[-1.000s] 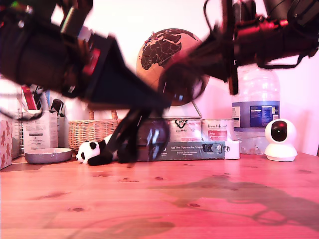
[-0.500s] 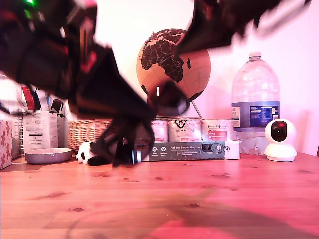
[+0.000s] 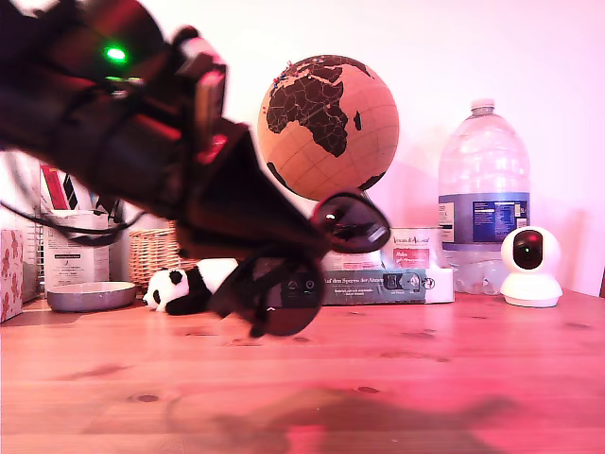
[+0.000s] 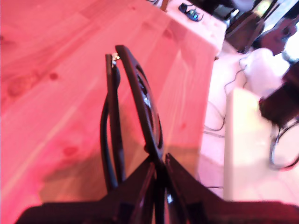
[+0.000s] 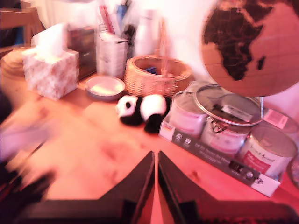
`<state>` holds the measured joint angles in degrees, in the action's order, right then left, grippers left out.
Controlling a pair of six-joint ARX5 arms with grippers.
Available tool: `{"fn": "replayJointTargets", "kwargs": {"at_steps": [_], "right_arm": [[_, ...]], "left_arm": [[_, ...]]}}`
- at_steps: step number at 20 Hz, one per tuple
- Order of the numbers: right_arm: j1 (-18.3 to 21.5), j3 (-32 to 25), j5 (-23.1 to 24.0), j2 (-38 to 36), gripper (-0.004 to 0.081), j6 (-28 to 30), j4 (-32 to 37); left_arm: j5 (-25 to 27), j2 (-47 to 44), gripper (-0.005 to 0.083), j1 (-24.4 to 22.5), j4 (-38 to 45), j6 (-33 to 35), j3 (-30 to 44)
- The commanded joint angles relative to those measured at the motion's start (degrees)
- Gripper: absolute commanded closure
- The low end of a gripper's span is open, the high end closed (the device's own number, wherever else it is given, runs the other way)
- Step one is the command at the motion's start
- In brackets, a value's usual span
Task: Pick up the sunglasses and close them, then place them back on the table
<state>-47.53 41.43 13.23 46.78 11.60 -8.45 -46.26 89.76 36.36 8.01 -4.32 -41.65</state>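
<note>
The sunglasses (image 4: 135, 107) are gripped at the frame by the fingers of my first gripper (image 4: 159, 175) and held in the air above the reddish wooden surface (image 3: 454, 378). The fingers of my second gripper (image 5: 155, 173) are pressed nearly together with nothing seen between them. Behind, a globe (image 3: 326, 128), a water bottle (image 3: 484, 199), a toy panda (image 3: 184, 286) and a wicker basket (image 5: 156, 77) are seen on the surface before a pale wall.

The exterior view sits low at table (image 3: 454, 378) height, facing level toward the globe (image 3: 328, 128) and back wall. The first wrist view looks steeply down past its closed fingertips (image 4: 159, 175) onto the tabletop edge and floor. The second wrist view looks obliquely ahead of its fingertips (image 5: 155, 163), sharing the globe, panda toy (image 5: 140, 109) and cans with the exterior view.
</note>
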Motion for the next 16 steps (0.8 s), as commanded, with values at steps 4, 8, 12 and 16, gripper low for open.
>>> {"fn": "replayJointTargets", "kwargs": {"at_steps": [4, 8, 12, 16], "right_arm": [[-12.2, -12.6, 11.1, -8.3, 0.0783, 2.1, -1.4], [-23.3, -18.0, 24.8, -13.0, 0.0783, -2.3, -4.3], [-28.3, -18.2, 31.0, -14.2, 0.0783, -15.0, -11.8], [-28.6, -18.2, 27.9, -14.2, 0.0783, -17.7, -12.9]], "left_arm": [[-3.5, 7.8, 0.0792, -1.4, -8.9, -0.4, -7.4], [-5.4, 13.3, 0.0792, -2.7, -15.0, 0.1, -12.7], [-6.0, 17.2, 0.0792, -4.0, -15.7, 1.4, -13.5], [-6.0, 18.7, 0.0792, -4.6, -15.8, 1.7, -13.6]]}}
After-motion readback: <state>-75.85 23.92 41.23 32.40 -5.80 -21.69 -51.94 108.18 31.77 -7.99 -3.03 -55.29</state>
